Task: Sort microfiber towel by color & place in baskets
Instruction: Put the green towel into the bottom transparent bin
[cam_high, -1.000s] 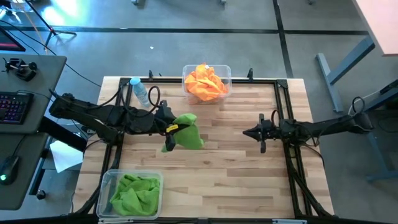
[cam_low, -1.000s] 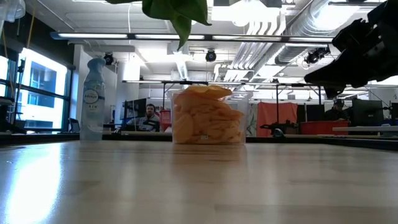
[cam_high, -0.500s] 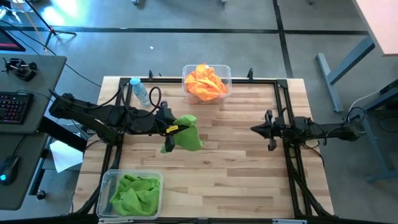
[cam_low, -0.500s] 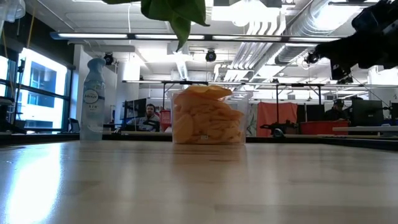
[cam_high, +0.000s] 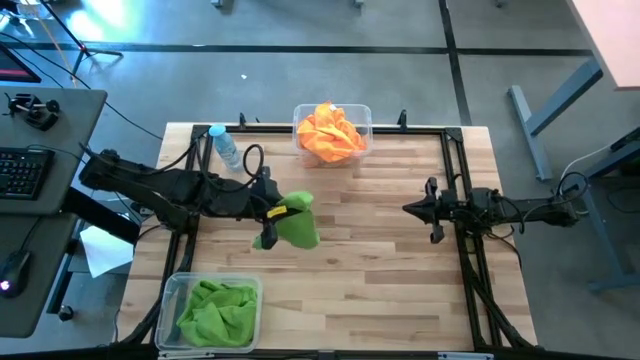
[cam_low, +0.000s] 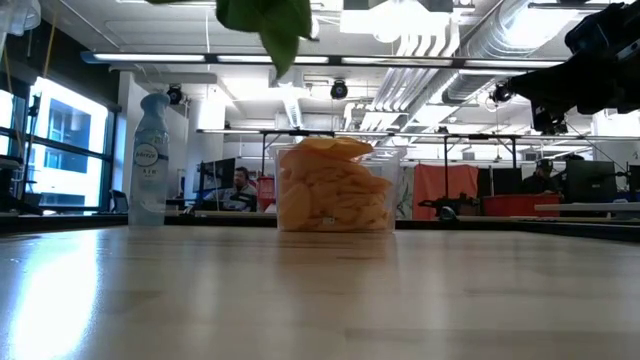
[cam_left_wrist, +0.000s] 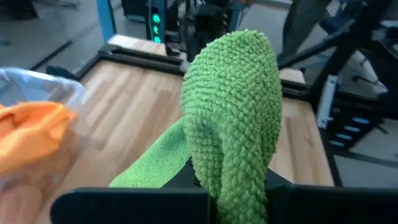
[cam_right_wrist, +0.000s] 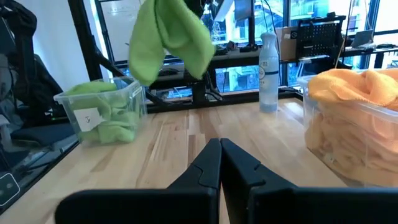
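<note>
Green towel hangs, apparently clamped, from left end effector.

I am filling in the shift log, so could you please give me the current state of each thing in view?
Left end effector: shut on green towel, raised over the table.
Green towel: hanging, off the table.
Right end effector: shut, empty, at the table's right side.
Green basket: open, holds green towels.
Orange basket: open, heaped with orange towels.
Bottle: capped.
</note>
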